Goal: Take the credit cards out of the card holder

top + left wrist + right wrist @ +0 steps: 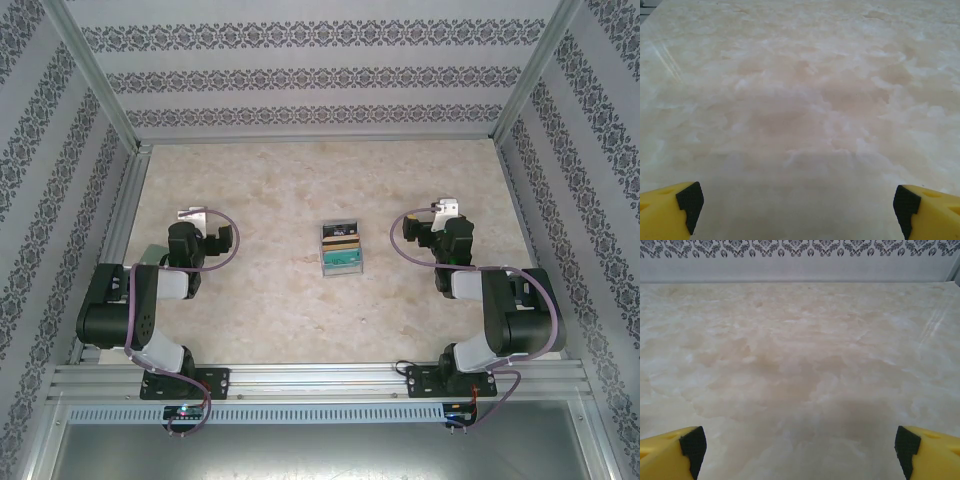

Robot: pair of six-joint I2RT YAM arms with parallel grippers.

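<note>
Both your left claw (797, 202) and right claw (799, 444) are released and empty, so pin the holder (325, 248), lying mid table (270, 180) at 3 o'clock from the left claw, with one and slide the cards (340, 241) out flat with the other.

Top cam is nice and bright for me: flat, diffuse light from overhead, so the marble table (270, 190) looks evenly lit with no hot spots. There are only soft, smudgy shadows hugging the left arm (135, 305) and right arm (505, 310). Resolution's meh though, the card holder (339, 250) is a mushy blob with no fine detail. The left wrist feed is washed out and hazy, low contrast, with a thin streak of glare (665, 57) upper left. The right wrist feed is a bit crisper: the wallpaper (800, 247) pattern is readable, there's a similar glare streak (935, 325) on the right, and a faint dim patch low in the centre.
</note>
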